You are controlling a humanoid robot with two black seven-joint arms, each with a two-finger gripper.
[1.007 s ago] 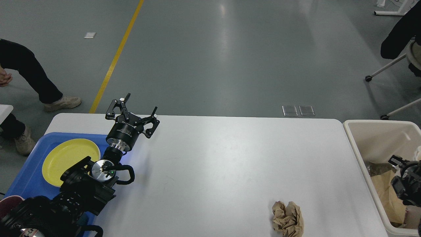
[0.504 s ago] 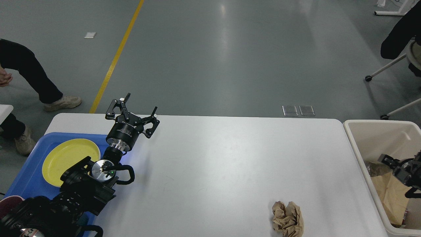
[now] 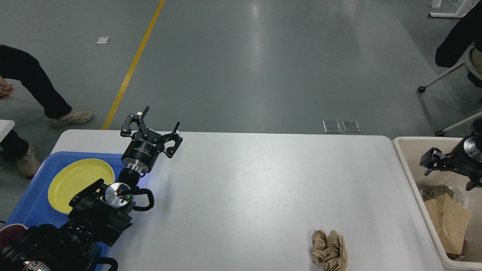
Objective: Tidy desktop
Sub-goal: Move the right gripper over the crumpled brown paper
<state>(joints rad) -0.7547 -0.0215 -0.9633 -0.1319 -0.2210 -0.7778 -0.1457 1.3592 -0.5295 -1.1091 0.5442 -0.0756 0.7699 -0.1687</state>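
The white desktop (image 3: pixel 263 180) fills the lower part of the head view. A crumpled ball of brown paper (image 3: pixel 329 250) lies on it near the front right. My left gripper (image 3: pixel 158 122) is open and empty, held above the table's back left edge beside the blue tray. My right gripper (image 3: pixel 432 162) hangs over the beige bin at the right, above the brown paper inside it. It looks dark, but its open fingers can be told apart.
A blue tray (image 3: pixel 26 210) at the left holds a yellow plate (image 3: pixel 81 180). The beige bin (image 3: pixel 404 150) stands off the table's right end with a brown paper bag (image 3: pixel 448 220) inside. A person's legs (image 3: pixel 34 86) are at the far left and a chair (image 3: pixel 448 75) at the far right.
My right gripper has risen higher above the bin, moving back and left. The left arm, the plate and the crumpled paper have not moved.
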